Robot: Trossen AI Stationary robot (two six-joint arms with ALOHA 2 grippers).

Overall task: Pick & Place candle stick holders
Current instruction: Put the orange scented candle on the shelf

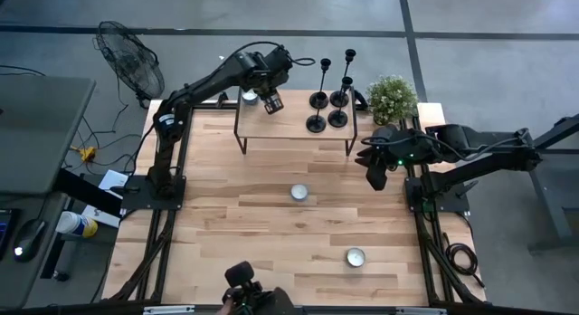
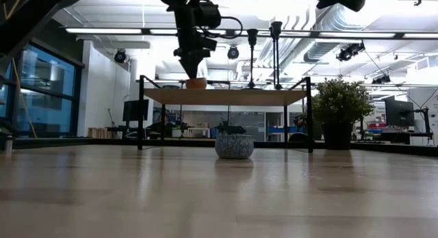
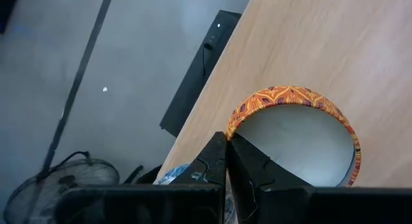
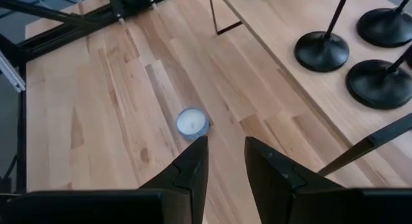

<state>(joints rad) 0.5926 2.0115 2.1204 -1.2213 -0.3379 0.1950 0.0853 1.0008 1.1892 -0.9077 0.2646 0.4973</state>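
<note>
Tealights [image 1: 355, 256] lie before shelf [image 1: 289, 127] (candle stick holders [image 1: 329, 102] atop).

Four candle stick holders [image 1: 317, 123], two tealights [image 1: 299, 193] before shelf

I'm looking at a table [image 1: 271, 215] of pale wood planks, smooth and giving off a soft sheen ahead of my right gripper [image 4: 225, 163]. Its fingers [image 4: 270, 169] are showing as matt black plastic. The candle stick holders [image 1: 327, 102] beyond them are reading as dark metal, satin on the disc bases. The raised shelf [image 1: 289, 129] is showing light wood on thin black metal legs. Touching my left gripper [image 3: 226, 161], a bowl [image 3: 302, 130] is showing a patterned orange rim and a smooth pale inside.
</note>
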